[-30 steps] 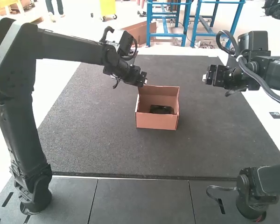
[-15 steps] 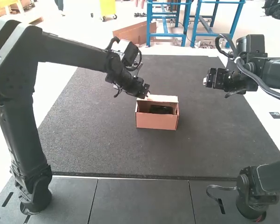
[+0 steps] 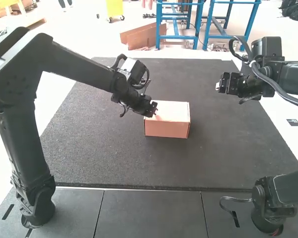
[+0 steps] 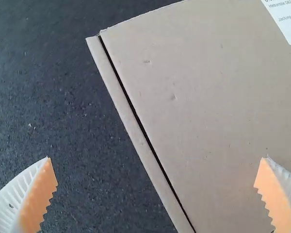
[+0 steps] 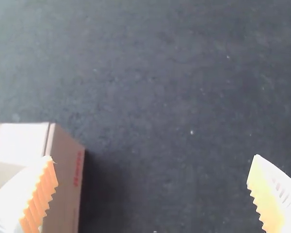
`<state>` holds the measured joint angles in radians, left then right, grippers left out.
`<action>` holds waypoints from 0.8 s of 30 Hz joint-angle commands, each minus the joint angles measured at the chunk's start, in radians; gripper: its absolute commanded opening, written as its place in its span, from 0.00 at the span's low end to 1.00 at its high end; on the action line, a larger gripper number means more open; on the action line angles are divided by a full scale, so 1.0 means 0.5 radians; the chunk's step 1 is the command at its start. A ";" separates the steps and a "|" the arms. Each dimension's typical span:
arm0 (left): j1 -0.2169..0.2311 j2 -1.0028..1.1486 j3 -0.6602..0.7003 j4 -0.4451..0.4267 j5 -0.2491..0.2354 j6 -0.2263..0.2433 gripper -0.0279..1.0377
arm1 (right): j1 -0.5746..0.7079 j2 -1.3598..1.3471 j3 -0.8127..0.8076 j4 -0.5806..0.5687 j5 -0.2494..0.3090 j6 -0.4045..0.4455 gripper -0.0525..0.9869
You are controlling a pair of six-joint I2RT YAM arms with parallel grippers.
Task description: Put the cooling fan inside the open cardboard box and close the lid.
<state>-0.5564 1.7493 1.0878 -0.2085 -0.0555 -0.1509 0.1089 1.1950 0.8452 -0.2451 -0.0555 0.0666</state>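
Table: dark panels are seen along the near edge, with a black mat laid beyond them.
Cardboard box: the cardboard box is set near the middle of the mat, a little toward the right, well apart from every mat edge.
Lid: the lid is laid flat over the top, so the box is seen closed. In the left wrist view the lid is seen as one plain brown panel, with a thin dark seam along its edge.
Label: a white label is stuck at one corner of the lid; it is also caught in the right wrist view, on the box.
Left gripper: the left gripper is held at the box's upper left edge. Its jaws are spread wide, with one ribbed white finger over the mat and the other over the lid. Whether the lid is touched cannot be told.
Right gripper: the right gripper is held in the air over the far right part of the mat, well apart from the box. Its jaws are spread wide with nothing between them.
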 commanded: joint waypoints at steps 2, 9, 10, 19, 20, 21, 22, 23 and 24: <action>-0.004 0.033 -0.056 0.043 0.004 0.013 0.94 | -0.028 -0.003 0.040 0.009 -0.018 -0.017 0.92; 0.057 -0.210 0.190 -0.114 0.001 0.032 0.94 | -0.018 -0.021 0.046 0.005 0.004 0.005 0.92; 0.057 -0.256 0.221 -0.111 0.001 0.032 0.94 | -0.015 -0.025 0.043 0.002 0.001 0.020 0.92; 0.110 -0.572 0.227 0.003 -0.036 0.066 0.94 | -0.028 -0.117 0.058 0.088 -0.006 0.036 0.93; 0.125 -0.618 0.208 0.027 -0.052 0.062 0.94 | -0.025 -0.147 0.055 0.147 -0.012 -0.050 0.93; 0.137 -0.667 0.184 0.070 -0.098 0.059 0.94 | -0.021 -0.172 0.046 0.196 -0.021 -0.164 0.93; 0.149 -0.719 0.147 0.132 -0.119 0.056 0.94 | -0.021 -0.190 0.040 0.223 -0.021 -0.244 0.93; 0.156 -0.777 0.098 0.208 -0.125 0.041 0.94 | -0.028 -0.202 0.037 0.248 -0.024 -0.268 0.93; 0.165 -0.839 0.036 0.294 -0.144 0.026 0.94 | -0.025 -0.206 0.037 0.279 -0.021 -0.283 0.93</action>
<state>-0.4900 1.4109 1.1534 -0.1112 -0.0868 -0.1356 0.1089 1.1313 0.8452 -0.1318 -0.0559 0.0132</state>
